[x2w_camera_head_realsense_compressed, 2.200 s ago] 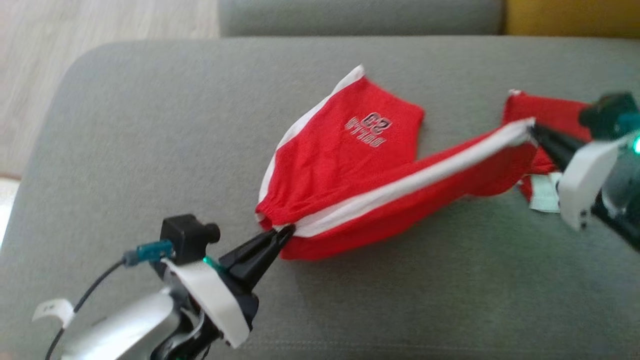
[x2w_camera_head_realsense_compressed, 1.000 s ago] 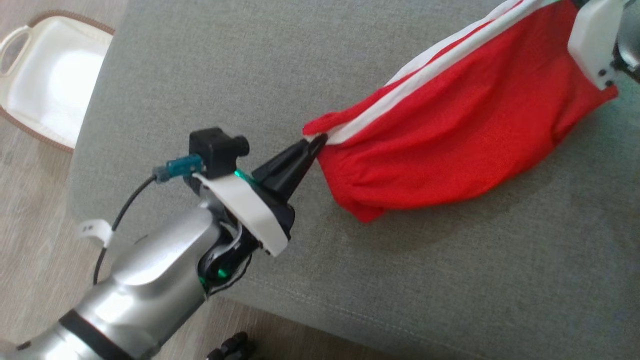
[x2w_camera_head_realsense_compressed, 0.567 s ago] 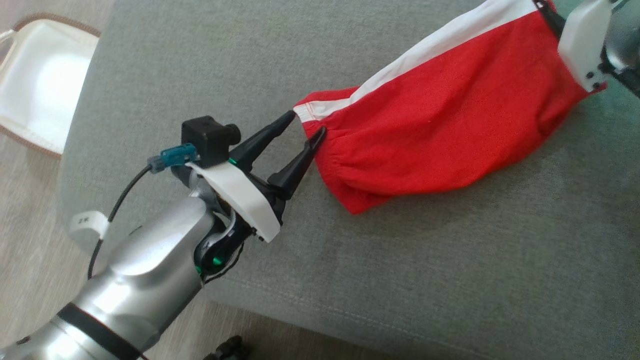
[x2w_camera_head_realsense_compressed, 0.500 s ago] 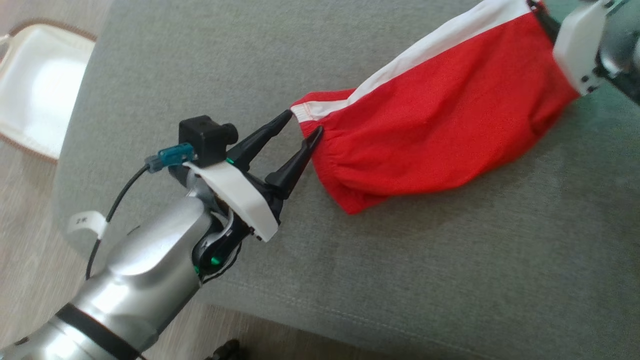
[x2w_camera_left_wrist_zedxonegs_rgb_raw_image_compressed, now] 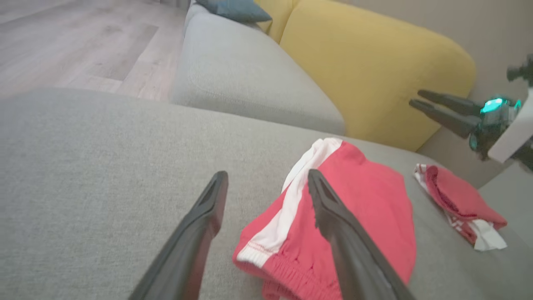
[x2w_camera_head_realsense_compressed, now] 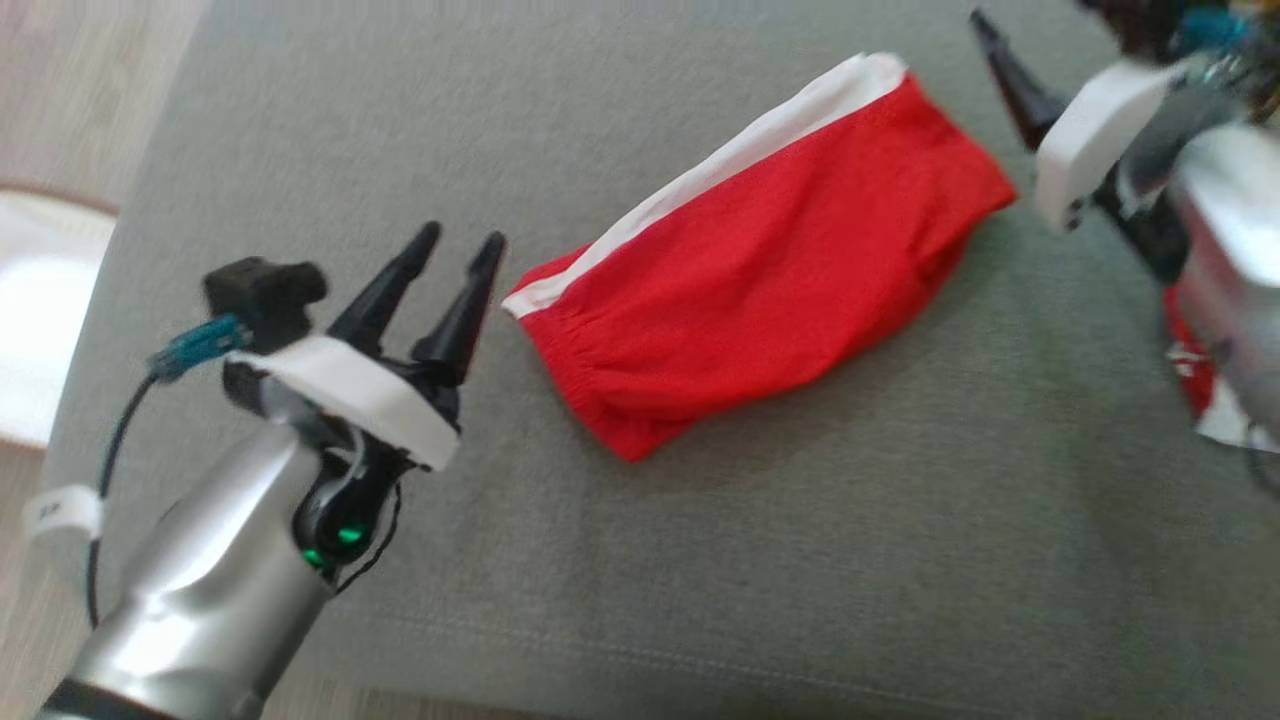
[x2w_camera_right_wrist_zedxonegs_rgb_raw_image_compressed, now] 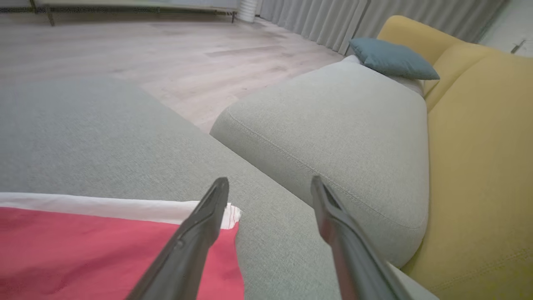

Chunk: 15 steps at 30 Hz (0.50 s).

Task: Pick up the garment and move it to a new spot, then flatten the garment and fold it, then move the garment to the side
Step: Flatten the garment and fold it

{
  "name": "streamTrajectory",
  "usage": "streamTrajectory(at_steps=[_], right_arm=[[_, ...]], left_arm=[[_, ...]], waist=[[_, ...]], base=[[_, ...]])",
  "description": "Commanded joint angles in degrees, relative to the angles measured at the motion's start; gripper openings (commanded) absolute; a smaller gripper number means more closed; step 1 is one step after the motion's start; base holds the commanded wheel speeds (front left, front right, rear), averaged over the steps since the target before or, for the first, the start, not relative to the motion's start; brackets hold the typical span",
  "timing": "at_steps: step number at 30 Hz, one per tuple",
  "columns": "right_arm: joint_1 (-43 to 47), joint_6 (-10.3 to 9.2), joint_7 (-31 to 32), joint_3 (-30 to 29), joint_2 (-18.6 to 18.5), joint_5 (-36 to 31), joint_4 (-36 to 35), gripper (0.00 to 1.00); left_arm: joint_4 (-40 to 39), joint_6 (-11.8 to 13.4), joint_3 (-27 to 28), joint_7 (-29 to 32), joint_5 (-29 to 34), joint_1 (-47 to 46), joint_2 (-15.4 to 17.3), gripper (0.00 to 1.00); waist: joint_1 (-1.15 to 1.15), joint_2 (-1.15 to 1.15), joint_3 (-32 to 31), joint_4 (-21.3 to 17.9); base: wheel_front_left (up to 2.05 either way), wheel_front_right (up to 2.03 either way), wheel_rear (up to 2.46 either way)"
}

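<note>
The garment (x2w_camera_head_realsense_compressed: 770, 270), red shorts with a white side stripe, lies folded into one long flat band on the grey couch cushion (x2w_camera_head_realsense_compressed: 800, 560). My left gripper (x2w_camera_head_realsense_compressed: 460, 240) is open just off the elastic-waist end, apart from the cloth. In the left wrist view its fingers (x2w_camera_left_wrist_zedxonegs_rgb_raw_image_compressed: 266, 175) point over that end of the garment (x2w_camera_left_wrist_zedxonegs_rgb_raw_image_compressed: 370, 200). My right gripper (x2w_camera_right_wrist_zedxonegs_rgb_raw_image_compressed: 268, 183) is open with nothing between its fingers, raised past the far end of the garment (x2w_camera_right_wrist_zedxonegs_rgb_raw_image_compressed: 104, 246). The left wrist view shows the right gripper (x2w_camera_left_wrist_zedxonegs_rgb_raw_image_compressed: 416, 98) hovering above the cushion.
Another red and white garment (x2w_camera_left_wrist_zedxonegs_rgb_raw_image_compressed: 458, 200) lies bunched beyond the shorts, under my right arm (x2w_camera_head_realsense_compressed: 1220, 210). A second grey seat (x2w_camera_right_wrist_zedxonegs_rgb_raw_image_compressed: 333, 125), a yellow backrest (x2w_camera_left_wrist_zedxonegs_rgb_raw_image_compressed: 374, 71) and a blue pillow (x2w_camera_right_wrist_zedxonegs_rgb_raw_image_compressed: 391, 58) lie behind. Wood floor and a white tub (x2w_camera_head_realsense_compressed: 40, 300) are to the left.
Both grippers have opened and let go of the garment, which has dropped flat onto the cushion. Both have pulled back from its ends. The head camera has also shifted.
</note>
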Motion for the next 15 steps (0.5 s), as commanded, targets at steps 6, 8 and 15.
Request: streamTrajectory(at_steps=[6,8,15], right_arm=[[4.9,-0.05,-5.3,-5.5,2.9,2.4,0.0,1.0],[6.2,-0.05,-6.1,-7.6,3.3,2.5,-0.7,1.0],[14.0,-0.05,-6.5,-18.8,4.5,-0.1,-8.4,1.0]], left_arm=[[-4.9,2.2,10.3,-0.7,1.2,3.8,1.5,1.0],[-6.2,2.7,12.6,-0.7,2.7,5.5,1.2,1.0],[-10.1,3.4,21.4,-0.7,7.6,11.6,-2.2,1.0]], waist=[[0.0,0.0,-5.5,-5.1],[0.0,0.0,-6.3,-6.0],[0.0,0.0,-9.2,-9.4]], base=[[0.0,0.0,0.0],[0.0,0.0,0.0],[0.0,0.0,0.0]])
